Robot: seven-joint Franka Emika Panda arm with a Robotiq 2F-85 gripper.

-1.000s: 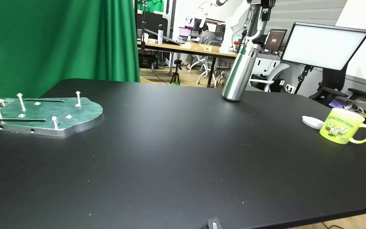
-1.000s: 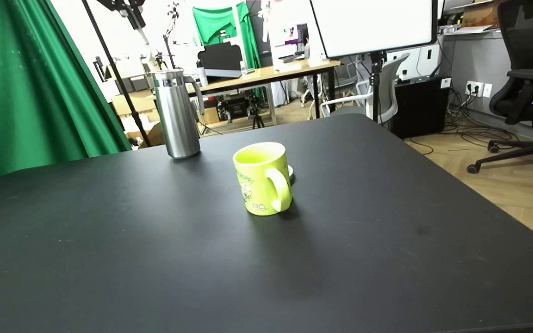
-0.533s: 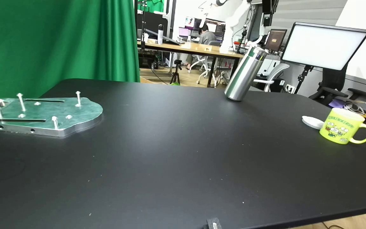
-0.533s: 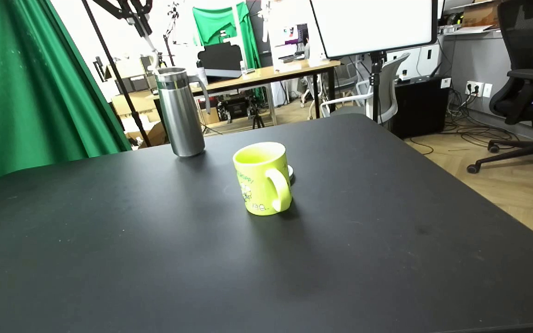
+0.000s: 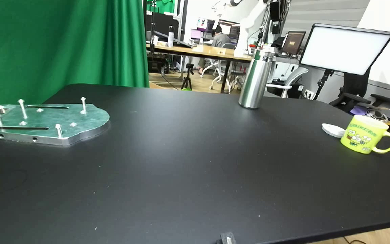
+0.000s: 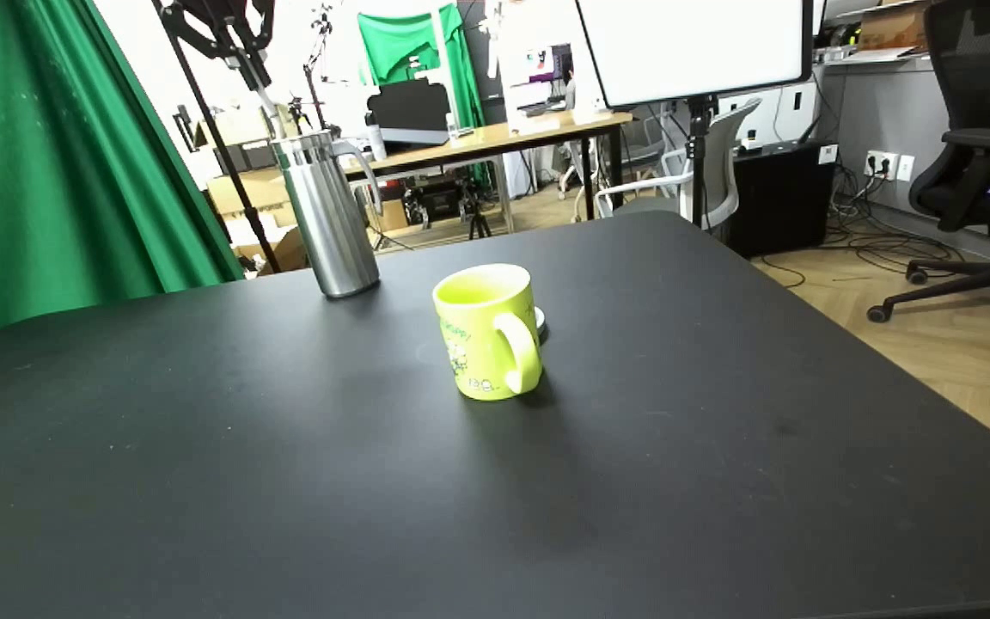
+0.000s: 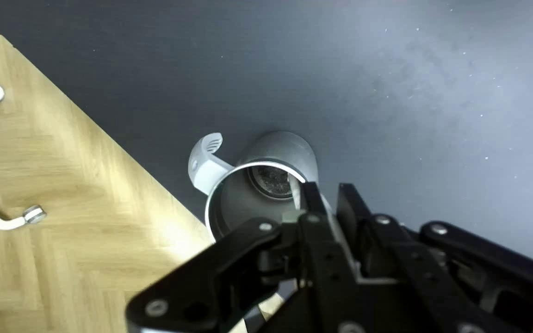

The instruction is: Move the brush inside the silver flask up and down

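The silver flask [image 5: 255,81] stands tilted near the table's far edge; it shows in both exterior views [image 6: 332,219]. In the wrist view its open mouth and body [image 7: 289,145] lie below my gripper [image 7: 330,187]. The gripper is also above the flask in both exterior views [image 6: 256,76] [image 5: 276,27]. Its fingers are closed to a narrow gap on the brush [image 6: 270,107], whose pale handle runs down into the flask mouth. In the wrist view a pale length of the brush [image 7: 295,188] shows inside the flask, partly behind a finger. The brush's lower end is hard to make out.
A yellow-green mug [image 5: 364,135] stands on the black table [image 6: 246,481] with a white lid [image 5: 332,130] beside it. A metal plate with upright bolts [image 5: 46,122] lies at the table's side. The flask's handle [image 7: 206,164] points toward the nearby table edge.
Over the last second my gripper has come lower above the flask. In both exterior views it shifted right, then back left. The flask's lean changed with it, its top swinging right and then left.
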